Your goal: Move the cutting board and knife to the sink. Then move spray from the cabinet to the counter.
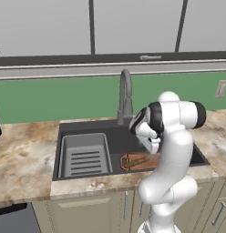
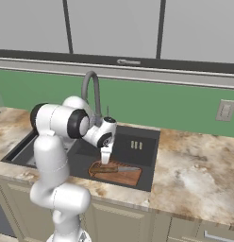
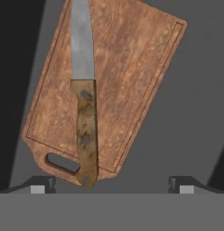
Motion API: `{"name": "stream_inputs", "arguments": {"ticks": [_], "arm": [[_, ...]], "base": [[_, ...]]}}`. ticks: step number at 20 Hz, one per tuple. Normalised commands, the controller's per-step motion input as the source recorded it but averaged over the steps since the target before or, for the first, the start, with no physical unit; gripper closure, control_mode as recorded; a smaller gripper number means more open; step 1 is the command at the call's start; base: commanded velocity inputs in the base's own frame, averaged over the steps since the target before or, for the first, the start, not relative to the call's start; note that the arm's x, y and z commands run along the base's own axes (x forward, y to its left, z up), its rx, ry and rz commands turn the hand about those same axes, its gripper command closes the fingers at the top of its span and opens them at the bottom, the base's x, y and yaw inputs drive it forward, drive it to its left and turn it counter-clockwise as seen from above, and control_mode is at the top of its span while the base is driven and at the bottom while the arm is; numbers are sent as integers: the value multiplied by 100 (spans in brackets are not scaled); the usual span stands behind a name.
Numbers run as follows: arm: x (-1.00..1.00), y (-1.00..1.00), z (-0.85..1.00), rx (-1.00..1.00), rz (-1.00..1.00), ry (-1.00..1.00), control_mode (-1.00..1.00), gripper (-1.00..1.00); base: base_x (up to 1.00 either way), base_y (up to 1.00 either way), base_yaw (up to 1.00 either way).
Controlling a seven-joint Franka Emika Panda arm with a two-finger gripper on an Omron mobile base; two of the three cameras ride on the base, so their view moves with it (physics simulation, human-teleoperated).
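The reddish-brown cutting board [image 3: 127, 67] lies flat on the dark floor of the sink [image 1: 87, 129], at its front right. On top of it rests the knife [image 3: 84, 122], its silver blade pointing away from the hand and its wooden handle over the board's handle slot. My gripper [image 3: 112, 185] hangs open just above them, holding nothing, with its fingertips [image 3: 41, 185] wide apart. From the base I see the gripper [image 2: 105, 159] pointing down over the board [image 2: 120, 174] and knife [image 2: 116, 168]. The arm partly covers the board [image 1: 135, 160]. The spray is out of view.
A tall curved faucet [image 1: 125, 98] stands behind the sink. A grey ribbed basin [image 1: 85, 154] fills the sink's left half. Marbled counter [image 1: 23, 154] lies on both sides [image 2: 194, 175]. A wide window [image 1: 133, 22] with pale grey panes is above the sink. A wall outlet [image 2: 225, 111] sits at the right.
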Motion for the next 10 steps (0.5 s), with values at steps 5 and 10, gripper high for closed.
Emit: {"name": "stream_inputs", "arguments": {"ticks": [5,10], "arm": [[-10,-11,41,1,0,0,-100,-100],[-23,-9,43,1,0,0,-100,-100]], "base": [[0,0,0],[0,0,0]]}}
